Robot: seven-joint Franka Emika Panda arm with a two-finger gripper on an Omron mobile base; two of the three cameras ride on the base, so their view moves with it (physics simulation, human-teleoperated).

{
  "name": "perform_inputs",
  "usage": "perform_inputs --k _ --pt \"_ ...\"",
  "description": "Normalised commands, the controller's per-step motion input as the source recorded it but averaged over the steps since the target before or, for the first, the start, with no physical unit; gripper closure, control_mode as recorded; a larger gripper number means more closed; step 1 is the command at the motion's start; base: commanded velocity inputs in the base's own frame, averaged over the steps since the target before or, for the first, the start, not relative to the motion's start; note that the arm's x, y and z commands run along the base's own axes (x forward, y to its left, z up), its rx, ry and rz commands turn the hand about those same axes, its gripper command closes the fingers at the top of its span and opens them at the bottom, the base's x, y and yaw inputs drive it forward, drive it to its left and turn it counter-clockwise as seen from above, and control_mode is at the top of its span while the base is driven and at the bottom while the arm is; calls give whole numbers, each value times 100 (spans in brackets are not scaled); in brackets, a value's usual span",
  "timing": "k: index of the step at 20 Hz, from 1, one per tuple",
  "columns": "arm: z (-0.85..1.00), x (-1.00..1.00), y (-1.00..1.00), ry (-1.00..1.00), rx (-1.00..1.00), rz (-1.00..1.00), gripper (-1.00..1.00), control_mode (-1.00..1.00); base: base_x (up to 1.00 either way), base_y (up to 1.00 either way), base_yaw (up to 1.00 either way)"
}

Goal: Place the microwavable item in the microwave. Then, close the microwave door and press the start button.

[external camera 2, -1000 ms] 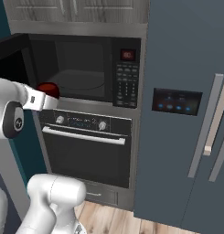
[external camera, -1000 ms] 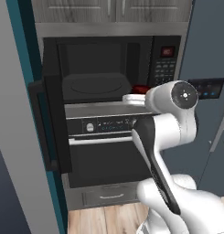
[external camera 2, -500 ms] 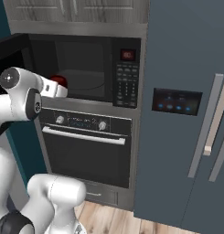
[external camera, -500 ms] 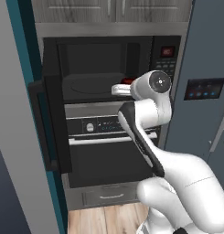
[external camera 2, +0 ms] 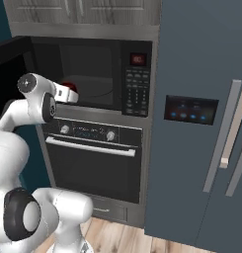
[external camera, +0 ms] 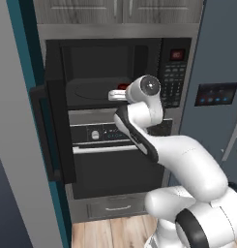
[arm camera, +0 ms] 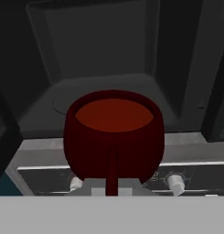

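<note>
- End effector point(arm camera: 114, 185) clenched on the dark-red microwavable item point(arm camera: 114, 135), centre of the hand view, at the microwave's open mouth.
- Left base view: item point(external camera: 123, 87) at centre, just ahead of the wrist, over the cavity sill.
- Microwave door point(external camera: 56, 116) swung open, left of frame.
- Microwave point(external camera 2: 100, 74) upper left of right base view; oven point(external camera 2: 95, 158) directly beneath.

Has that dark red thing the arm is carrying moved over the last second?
Yes. The dark red item, held in the end effector, has shifted toward the open microwave: in the right base view it was left of the opening, now it is at the mouth.
</note>
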Motion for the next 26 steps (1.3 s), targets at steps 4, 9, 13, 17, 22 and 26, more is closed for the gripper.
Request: perform_inputs --k 4,9,13,17,22,26 --pt "-2 75 0 7 0 4 100 -100 0 0 0" --pt "-9 72 0 8 0 5 100 -100 0 0 0" --pt "-45 58 1 4 -3 4 100 -100 0 0 0" --pt "-39 55 1 5 -2 3 100 -100 0 0 0" --pt "-14 59 4 7 0 1 100 -100 0 0 0" --pt "-17 67 12 4 0 0 100 -100 0 0 0"
